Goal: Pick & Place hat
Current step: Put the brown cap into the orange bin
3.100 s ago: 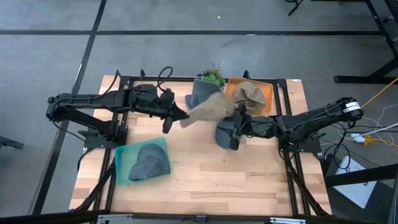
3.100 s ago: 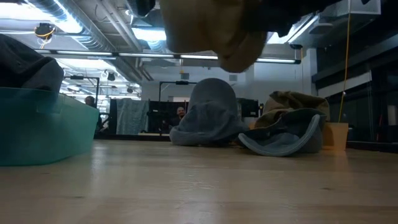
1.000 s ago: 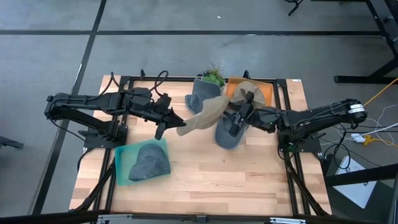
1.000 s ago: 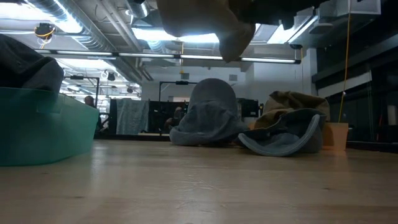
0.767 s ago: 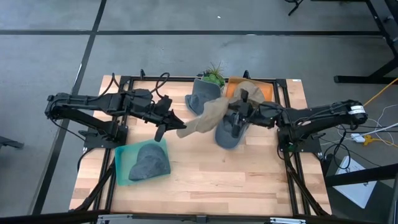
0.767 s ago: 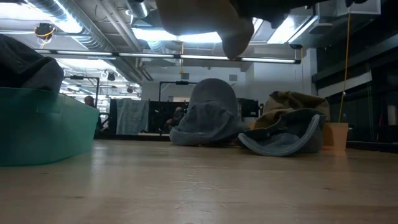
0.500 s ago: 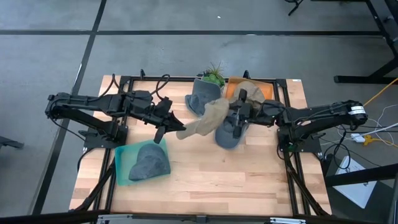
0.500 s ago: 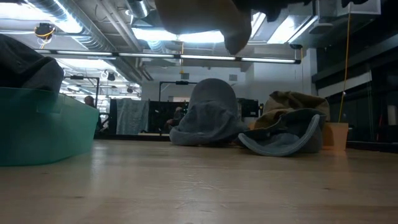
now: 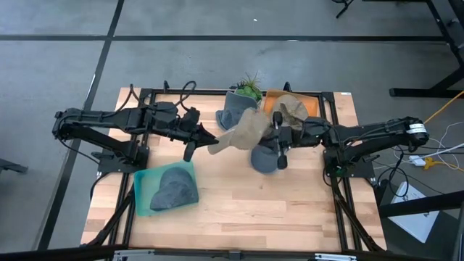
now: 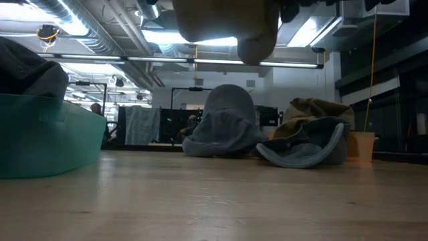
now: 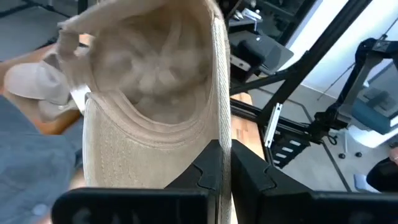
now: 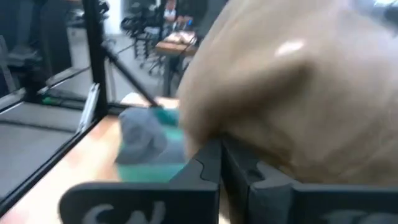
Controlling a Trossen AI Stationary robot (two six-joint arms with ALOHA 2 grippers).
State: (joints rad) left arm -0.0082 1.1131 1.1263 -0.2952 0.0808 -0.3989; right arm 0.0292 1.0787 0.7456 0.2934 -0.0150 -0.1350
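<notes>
A tan hat [image 9: 238, 134] hangs in the air over the table's middle, stretched between my two grippers; the low view shows its underside [image 10: 221, 20] at the top. My left gripper [image 9: 206, 142] is shut on the hat's left end, and its wrist view looks into the hollow crown [image 11: 155, 81]. My right gripper [image 9: 267, 133] is shut at the hat's right end, where tan cloth [image 12: 286, 93] fills its wrist view. A teal bin [image 9: 145, 181] at the near left holds a grey hat [image 9: 174, 190]. My left gripper pinches the hat's brim edge [image 11: 217, 134] between its two fingers, coming nearly level from the table's left. The hat is lifted clear and its open side faces this gripper. My right gripper comes level from the table's right, its shut fingertips at the crown's outer cloth [image 12: 205, 134]. The hat's bulge hides how much cloth lies between them.
Two grey hats [image 9: 233, 116] [image 9: 264, 158] lie on the table under and behind the held hat. Another tan hat [image 9: 293, 109] rests on an orange tray [image 9: 313, 109] at the far right, beside a small plant [image 9: 250, 87]. Bare wood lies toward the near edge.
My right gripper has swung about at its wrist toward the hat and shut on its right end. The hat's right part has bunched up and shifted slightly; its left end stays in my left gripper, which has moved slightly.
</notes>
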